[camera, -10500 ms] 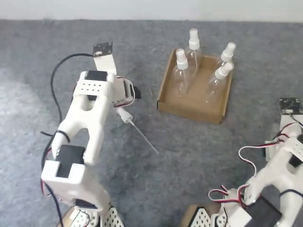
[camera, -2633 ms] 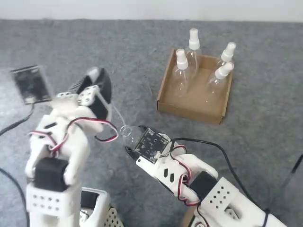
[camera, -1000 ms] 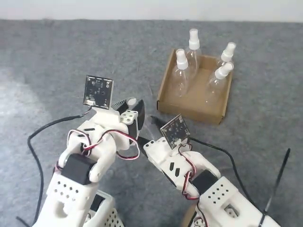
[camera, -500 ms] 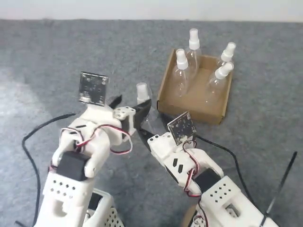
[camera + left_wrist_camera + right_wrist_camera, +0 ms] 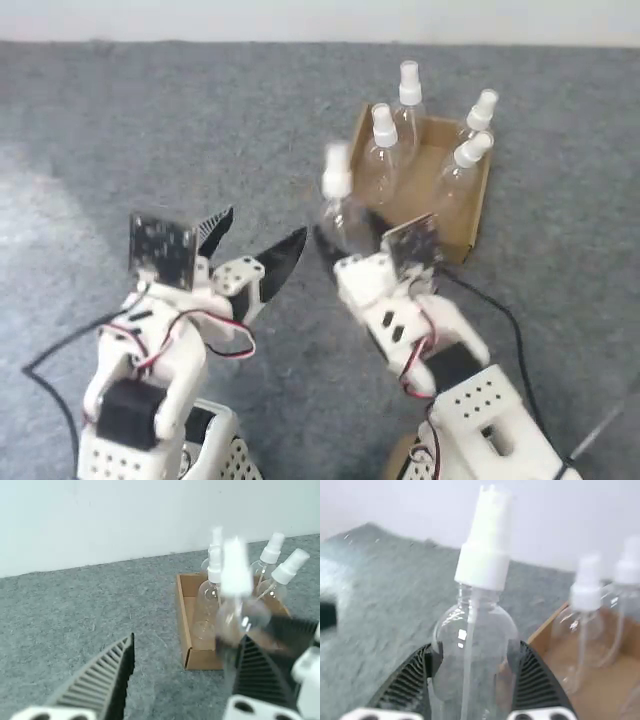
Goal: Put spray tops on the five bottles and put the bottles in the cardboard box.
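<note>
Capped bottle (image 5: pixel 470 635) stands upright, clenched between right fingers (image 5: pixel 532 680); cardboard box (image 5: pixel 455 248) lies just beyond those fingers, so the right arm is nearer. Off to the side, left fingers (image 5: pixel 285 255) gape empty.

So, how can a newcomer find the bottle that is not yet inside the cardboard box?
Find the cardboard box on the grey carpet. Just outside it, toward the arms, a clear bottle is clamped in the right gripper; the other four stand inside.
</note>
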Available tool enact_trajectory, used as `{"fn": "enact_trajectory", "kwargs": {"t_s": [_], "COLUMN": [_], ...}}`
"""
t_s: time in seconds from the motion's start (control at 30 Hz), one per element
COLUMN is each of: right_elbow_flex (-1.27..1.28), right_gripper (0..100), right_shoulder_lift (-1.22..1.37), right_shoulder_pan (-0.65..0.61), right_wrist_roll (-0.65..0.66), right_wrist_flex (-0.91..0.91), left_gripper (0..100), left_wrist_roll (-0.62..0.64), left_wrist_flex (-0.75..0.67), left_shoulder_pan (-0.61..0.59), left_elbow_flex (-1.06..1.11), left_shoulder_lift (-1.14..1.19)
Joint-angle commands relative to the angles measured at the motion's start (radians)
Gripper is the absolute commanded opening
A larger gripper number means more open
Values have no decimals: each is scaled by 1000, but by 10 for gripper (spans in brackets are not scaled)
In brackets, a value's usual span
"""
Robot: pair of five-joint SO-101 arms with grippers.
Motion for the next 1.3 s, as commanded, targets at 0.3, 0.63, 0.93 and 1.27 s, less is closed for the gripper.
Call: {"fn": "enact_trajectory", "kwargs": {"t_s": [0.3,0.63,0.93,1.27], "right_elbow_flex": [-523,-709,-766,-767], "right_gripper": [6,6,6,6], "right_shoulder_lift": [194,412,278,176], "right_shoulder_pan": [35,-67,-154,-154], "right_wrist_roll": [-8,-8,-3,98], "right_wrist_flex": [222,300,576,677], "left_gripper": [303,304,304,304], "left_wrist_roll": [-26,-78,-81,-83], "left_wrist_flex": [-60,-64,-147,-147], "left_shoulder_pan": [77,163,110,110], "left_elbow_flex": [125,165,206,209], "left_shoulder_lift": [-130,-135,-130,-130]}}
